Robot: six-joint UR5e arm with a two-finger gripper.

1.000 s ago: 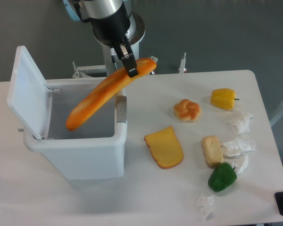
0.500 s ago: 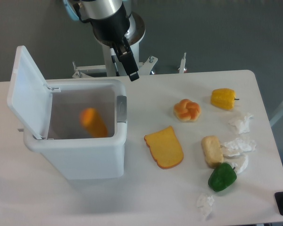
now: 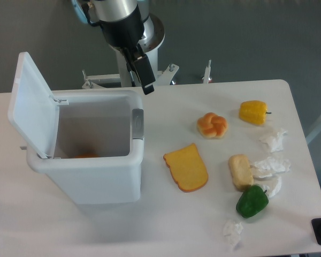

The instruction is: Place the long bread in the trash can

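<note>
1. Down it goes: a second ago the long slim orange bread (image 3: 86, 156) hung slanted from the black two-finger claw (image 3: 144, 80) over the bin; now only a sliver of orange shows at the bottom of the large white rectangular plastic trash can (image 3: 104, 176), low against its near wall.

2. That claw hangs empty above the can's far right corner, and has drifted a touch to the left since the drop. Whether the fingers stand apart or together I cannot tell from this angle; nothing is between them.

3. Relative to the claw, the bread lies below, forward toward the camera and off to the left, well apart from it and deep inside the can. I'd call the placing done.

4. What could still go wrong? The flat white hinged lid (image 3: 32, 104) stands open on the far-left side from the claw; a careless sweep of the arm that way could knock it or shove the can.

5. Off to the claw's right and nearer the camera sit the round knotted roll (image 3: 212, 125) and the flat orange-yellow toast slice (image 3: 186, 168); a low retreat over them could nudge either, so a clean lift looks safest.
</note>
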